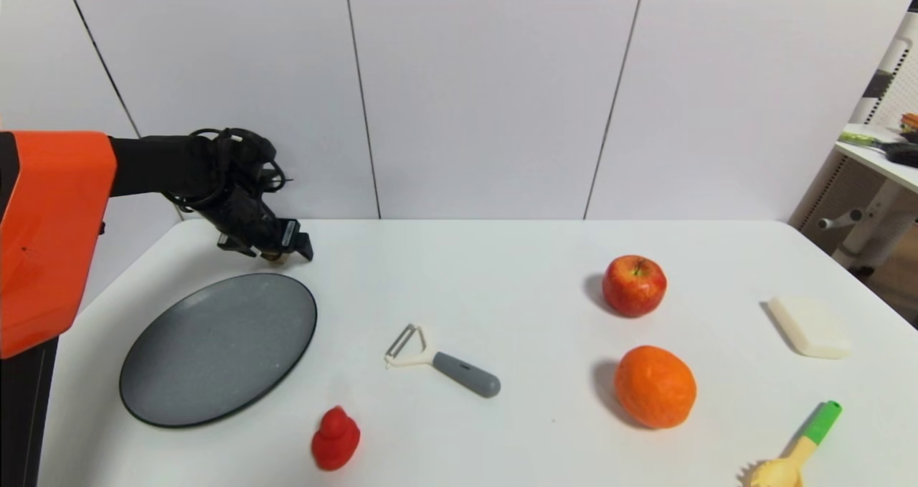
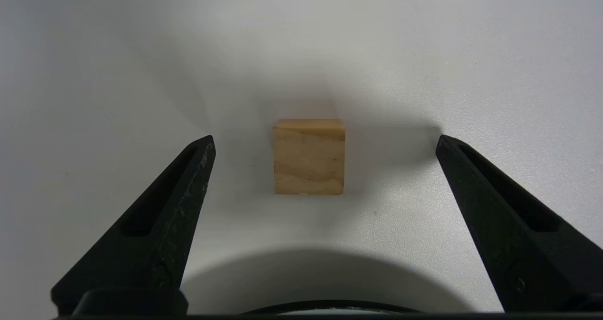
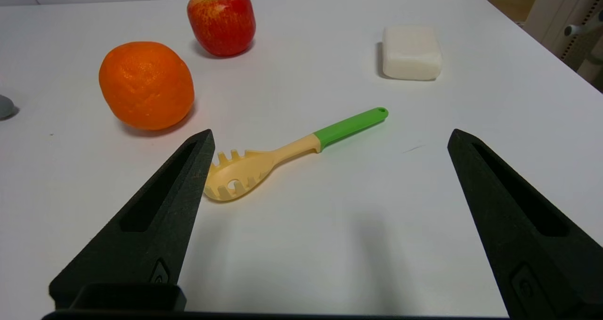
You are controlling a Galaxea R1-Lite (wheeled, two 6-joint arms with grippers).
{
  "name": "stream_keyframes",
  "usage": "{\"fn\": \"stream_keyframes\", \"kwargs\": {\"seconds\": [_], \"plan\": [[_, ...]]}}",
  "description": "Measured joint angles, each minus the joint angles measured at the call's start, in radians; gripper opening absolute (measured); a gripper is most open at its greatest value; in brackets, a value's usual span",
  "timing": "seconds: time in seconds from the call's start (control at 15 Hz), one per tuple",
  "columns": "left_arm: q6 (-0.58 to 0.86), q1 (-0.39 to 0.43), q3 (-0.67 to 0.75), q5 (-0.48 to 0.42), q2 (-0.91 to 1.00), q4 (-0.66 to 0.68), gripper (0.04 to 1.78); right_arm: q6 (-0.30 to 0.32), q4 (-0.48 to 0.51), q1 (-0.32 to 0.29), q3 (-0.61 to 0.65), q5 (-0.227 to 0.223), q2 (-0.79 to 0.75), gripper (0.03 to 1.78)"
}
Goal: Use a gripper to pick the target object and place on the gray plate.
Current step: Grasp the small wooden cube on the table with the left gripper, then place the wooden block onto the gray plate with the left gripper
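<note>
The tiny light-brown wooden cube [image 2: 309,157] rests on the white table, between and just beyond my left gripper's [image 2: 325,141] open fingers, not touched by them. In the head view the left gripper [image 1: 276,252] hovers low at the far edge of the gray plate [image 1: 215,351], and the cube [image 1: 272,259] is nearly hidden under it. The plate's black rim [image 2: 325,306] shows just behind the gripper in the left wrist view. My right gripper [image 3: 330,136] is open and empty above the table near the front right, out of the head view.
A red toy duck [image 1: 335,438] stands in front of the plate. A peeler [image 1: 441,361] lies mid-table. An apple [image 1: 634,285], an orange [image 1: 655,386], a white soap bar [image 1: 810,325] and a green-handled pasta spoon [image 1: 792,451] lie on the right.
</note>
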State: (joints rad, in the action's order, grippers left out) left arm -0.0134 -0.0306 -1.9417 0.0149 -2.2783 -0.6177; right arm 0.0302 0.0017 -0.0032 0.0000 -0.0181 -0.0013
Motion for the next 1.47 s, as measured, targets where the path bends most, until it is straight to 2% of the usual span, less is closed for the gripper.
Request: {"fn": "stream_keyframes", "kwargs": {"seconds": [0.07, 0.27, 0.47, 0.6, 1.07, 1.33, 1.47], "plan": [[0.0, 0.0, 0.0, -0.001, 0.0, 0.0, 1.61, 0.0, 0.0, 0.0, 0.0, 0.0, 0.0, 1.71], [0.0, 0.001, 0.0, -0.001, -0.005, 0.005, 1.12, 0.0, 0.0, 0.0, 0.0, 0.0, 0.0, 1.71], [0.0, 0.016, -0.003, -0.001, -0.011, 0.006, 0.81, 0.0, 0.0, 0.0, 0.0, 0.0, 0.0, 1.71], [0.0, 0.023, -0.004, 0.0, -0.014, 0.007, 0.4, 0.0, 0.0, 0.0, 0.0, 0.0, 0.0, 1.71], [-0.02, 0.036, -0.001, -0.001, 0.032, 0.021, 0.41, 0.0, 0.0, 0.0, 0.0, 0.0, 0.0, 1.71], [-0.022, 0.02, 0.044, -0.001, 0.214, -0.063, 0.41, 0.0, 0.0, 0.0, 0.0, 0.0, 0.0, 1.71], [-0.022, 0.003, 0.134, -0.001, 0.327, -0.136, 0.41, 0.0, 0.0, 0.0, 0.0, 0.0, 0.0, 1.71]]}}
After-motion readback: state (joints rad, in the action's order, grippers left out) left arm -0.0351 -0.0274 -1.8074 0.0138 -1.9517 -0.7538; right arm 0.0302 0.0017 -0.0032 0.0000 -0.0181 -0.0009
